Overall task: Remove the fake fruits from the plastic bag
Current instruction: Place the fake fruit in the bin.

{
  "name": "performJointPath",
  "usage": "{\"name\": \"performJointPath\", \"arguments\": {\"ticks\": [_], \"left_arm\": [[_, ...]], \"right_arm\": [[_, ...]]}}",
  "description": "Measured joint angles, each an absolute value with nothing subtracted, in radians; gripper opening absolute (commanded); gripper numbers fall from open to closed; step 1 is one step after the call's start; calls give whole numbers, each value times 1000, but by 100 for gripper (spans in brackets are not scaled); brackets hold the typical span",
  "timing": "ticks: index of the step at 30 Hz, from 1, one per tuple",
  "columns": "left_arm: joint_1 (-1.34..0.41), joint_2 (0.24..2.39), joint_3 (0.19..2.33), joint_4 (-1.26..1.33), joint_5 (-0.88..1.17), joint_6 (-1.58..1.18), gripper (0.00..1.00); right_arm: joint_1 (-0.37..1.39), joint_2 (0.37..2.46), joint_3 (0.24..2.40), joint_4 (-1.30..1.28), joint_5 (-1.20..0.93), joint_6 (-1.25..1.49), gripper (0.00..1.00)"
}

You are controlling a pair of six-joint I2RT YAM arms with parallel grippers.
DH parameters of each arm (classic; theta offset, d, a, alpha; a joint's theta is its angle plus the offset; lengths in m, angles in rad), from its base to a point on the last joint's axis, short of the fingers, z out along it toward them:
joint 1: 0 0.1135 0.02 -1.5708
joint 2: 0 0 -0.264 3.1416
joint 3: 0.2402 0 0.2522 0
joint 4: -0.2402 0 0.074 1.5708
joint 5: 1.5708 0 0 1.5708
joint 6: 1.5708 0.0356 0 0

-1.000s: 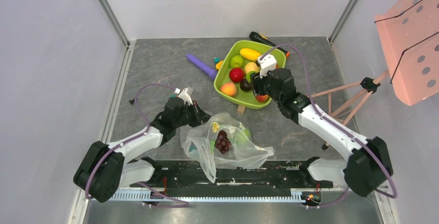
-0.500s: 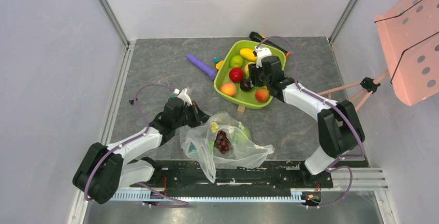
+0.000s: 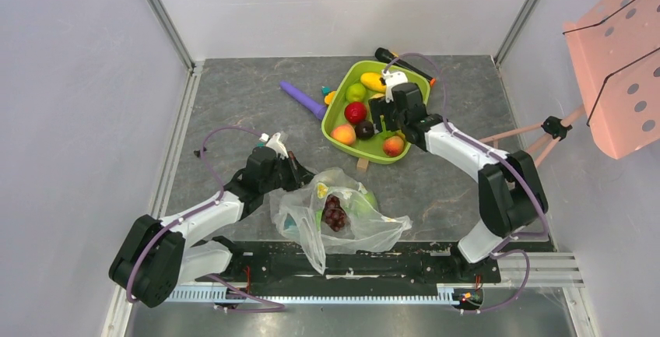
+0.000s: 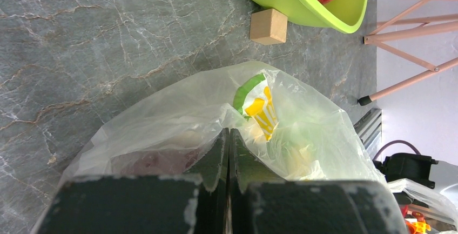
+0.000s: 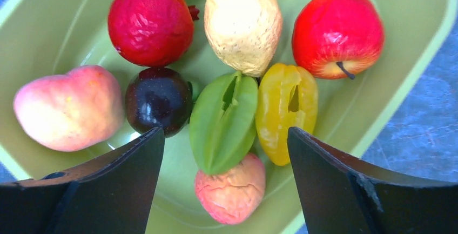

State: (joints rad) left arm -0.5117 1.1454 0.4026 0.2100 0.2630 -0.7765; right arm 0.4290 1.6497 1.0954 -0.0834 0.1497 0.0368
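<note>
One green starfruit (image 5: 223, 121) lies beside one yellow starfruit (image 5: 286, 112).

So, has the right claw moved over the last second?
Yes. Judged against the green tray, the right claw has mainly come down lower, jaws open over the fruits.

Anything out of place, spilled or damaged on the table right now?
Nothing spilled or damaged. The green tray lies at a diagonal in the top view, with loose items around it: a purple stick by its left rim and a wooden block at its near edge. The grape bunch is still in the plastic bag.
</note>
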Motion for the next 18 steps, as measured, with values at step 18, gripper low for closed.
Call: {"name": "performJointPath", "arguments": {"ticks": [18], "left_arm": [[-512, 1124, 403, 175, 263, -776, 2]], "right_arm": [[421, 1258, 1000, -104, 183, 128, 98]]}}
